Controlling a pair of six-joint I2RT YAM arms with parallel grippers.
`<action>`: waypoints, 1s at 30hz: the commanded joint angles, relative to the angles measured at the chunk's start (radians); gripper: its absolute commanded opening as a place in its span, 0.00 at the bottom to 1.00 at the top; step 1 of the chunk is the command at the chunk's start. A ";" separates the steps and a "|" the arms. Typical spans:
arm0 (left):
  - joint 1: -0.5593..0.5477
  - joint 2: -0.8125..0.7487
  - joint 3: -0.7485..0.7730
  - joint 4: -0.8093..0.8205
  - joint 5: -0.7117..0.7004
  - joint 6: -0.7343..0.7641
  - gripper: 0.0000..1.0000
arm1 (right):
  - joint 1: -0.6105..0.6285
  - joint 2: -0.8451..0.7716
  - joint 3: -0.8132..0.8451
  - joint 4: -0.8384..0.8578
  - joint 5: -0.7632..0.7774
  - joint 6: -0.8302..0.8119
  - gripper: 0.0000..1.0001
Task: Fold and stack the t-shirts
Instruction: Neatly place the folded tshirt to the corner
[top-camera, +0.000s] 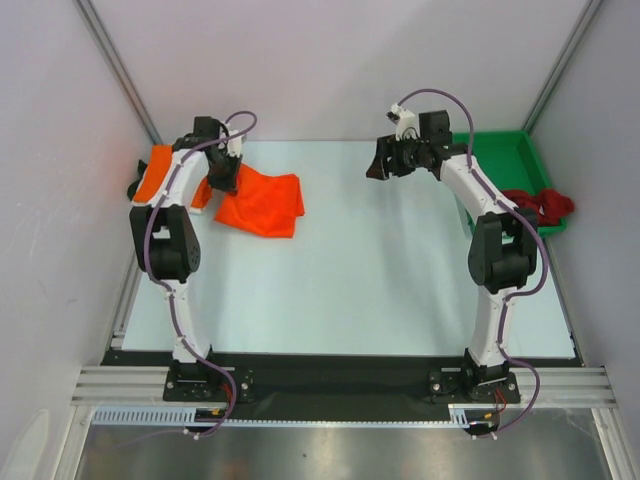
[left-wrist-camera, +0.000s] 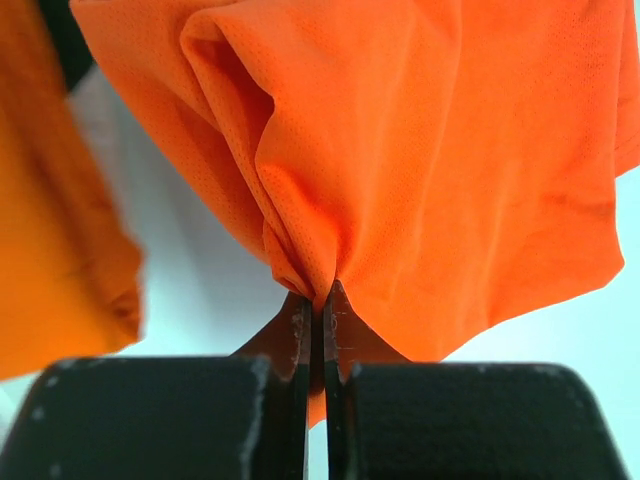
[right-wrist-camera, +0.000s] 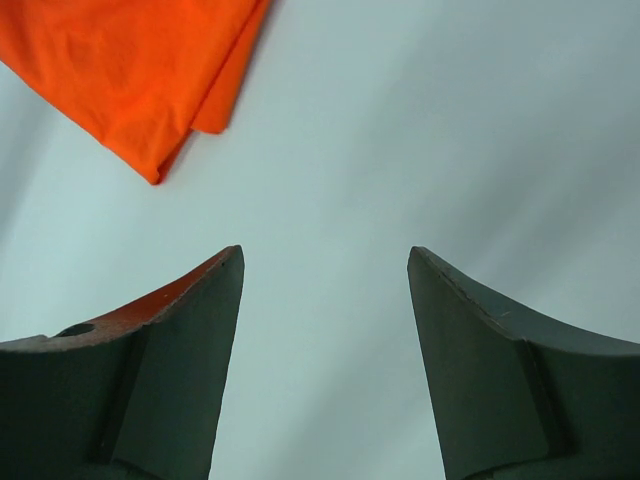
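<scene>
The orange t-shirt (left-wrist-camera: 400, 150) is a fine matte mesh knit, gathered into soft pleats that fan out from one pinched point. The left gripper (left-wrist-camera: 317, 297) is clamped tight on that bunched fold, its thin dark fingers pressed together with cloth between them. The rest of the shirt spreads beyond the fingertips onto the smooth pale table (top-camera: 380, 260), well apart from the rigid green plastic tray (top-camera: 500, 150). A second orange t-shirt (top-camera: 152, 172) lies farther still from the tray. A crumpled dark red t-shirt (top-camera: 540, 207) drapes over the tray's right rim. The right gripper (right-wrist-camera: 326, 252) hovers beside the tray, jaws spread wide, holding nothing.
</scene>
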 joint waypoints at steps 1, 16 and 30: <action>-0.010 -0.089 0.061 -0.004 -0.148 0.105 0.00 | -0.006 -0.010 0.011 -0.001 -0.017 -0.002 0.72; -0.041 -0.156 0.119 0.098 -0.451 0.242 0.00 | -0.046 -0.016 -0.046 0.048 -0.060 0.052 0.72; -0.041 -0.225 0.139 0.147 -0.555 0.271 0.01 | -0.026 -0.056 -0.091 0.057 -0.041 0.041 0.72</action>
